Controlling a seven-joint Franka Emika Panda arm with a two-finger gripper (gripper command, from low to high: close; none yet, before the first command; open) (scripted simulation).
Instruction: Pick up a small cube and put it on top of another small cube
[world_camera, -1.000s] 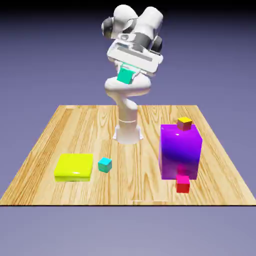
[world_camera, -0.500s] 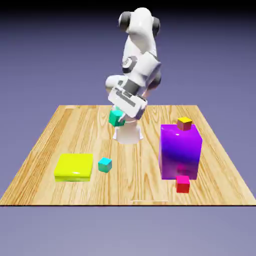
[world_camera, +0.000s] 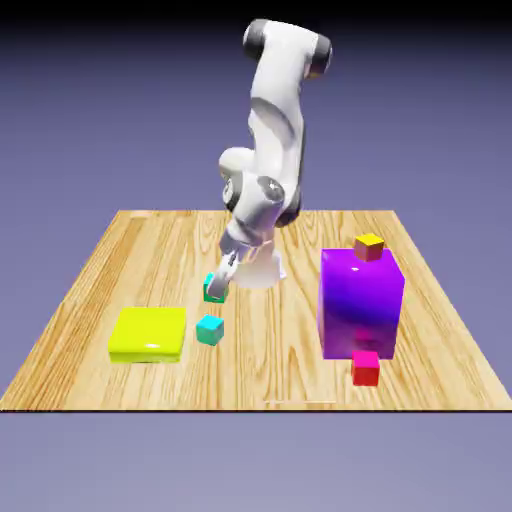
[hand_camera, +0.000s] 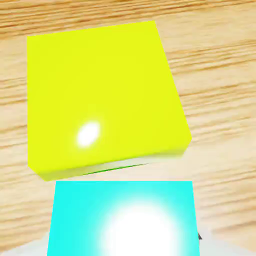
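Turquoise-green cube (world_camera: 214, 290) sits pinched between the jaws of the gripper (world_camera: 217, 288), clear of the worktop (world_camera: 300, 370) and just above the cyan-blue cube (world_camera: 209, 329), slightly toward the far edge from it. No contact between the two cubes visible in the exterior view. In the hand view the held cube (hand_camera: 122, 218) fills the bottom of the frame with a bright glare on its face; the finger tips are hidden behind it.

Arm (world_camera: 275, 130) bends down from its tall upper link, wrist angled toward the exterior view's left, the hand low over the wood.

Flat yellow block (world_camera: 148, 333) lies on the worktop just beside the cyan-blue cube, on the exterior view's left; the hand view shows its top (hand_camera: 102, 95) large above the held cube, with wood grain around it.

Purple block (world_camera: 361, 303) stands well apart on the exterior view's right. Yellow-orange cube (world_camera: 369, 246) rests on its top, near the back corner. Red cube (world_camera: 366, 367) sits on the worktop touching or just before the purple block's near face; cannot tell which.
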